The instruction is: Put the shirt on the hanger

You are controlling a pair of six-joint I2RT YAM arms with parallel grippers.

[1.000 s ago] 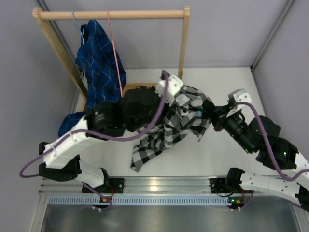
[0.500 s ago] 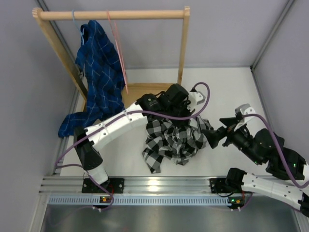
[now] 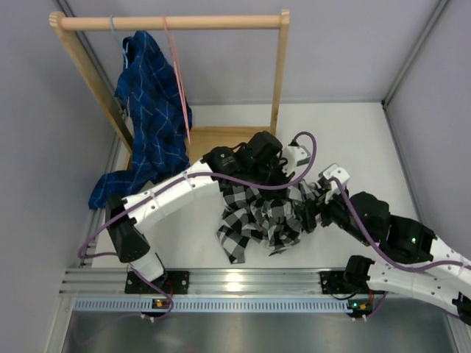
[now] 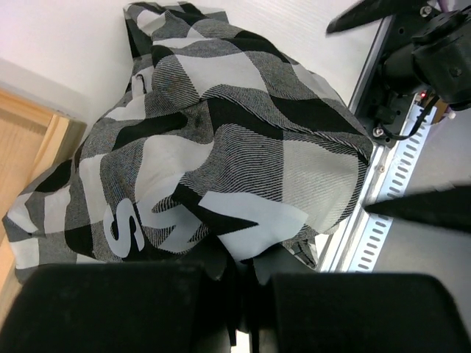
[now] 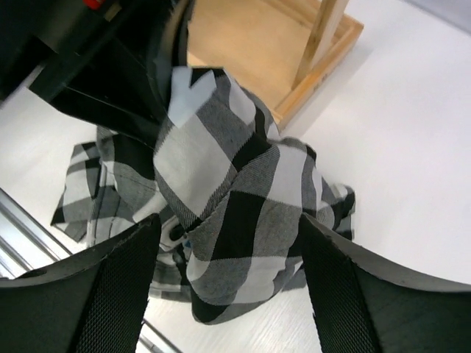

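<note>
I count two arms, two shirts, one rack and one pink hanger.

My left claw is squeezed tight. A bit of the black-and-white shirt is pinched between its two fingers. The rest of the shirt bunches up in a soft lump under it.

My right claw is wide. Its two fingers stand one on each side of a fold of the shirt. I cannot tell if they touch the cloth.

From above, the black-and-white shirt sits crumpled on the white table, just in front of the rack's flat wooden foot. It lies between the two claws, with one loose end trailing toward the near edge. It is not on the hanger.

The pink hanger hangs from the top bar of the wooden rack, at the back left. It is bare. It is well apart from the black-and-white shirt.

The blue shirt hangs on the same bar, just left of the pink hanger. Its bottom end droops down onto the table by the left wall.

The rack has two posts, one at each end of the bar. Each arm has one purple cable looping along it, so there are two.
</note>
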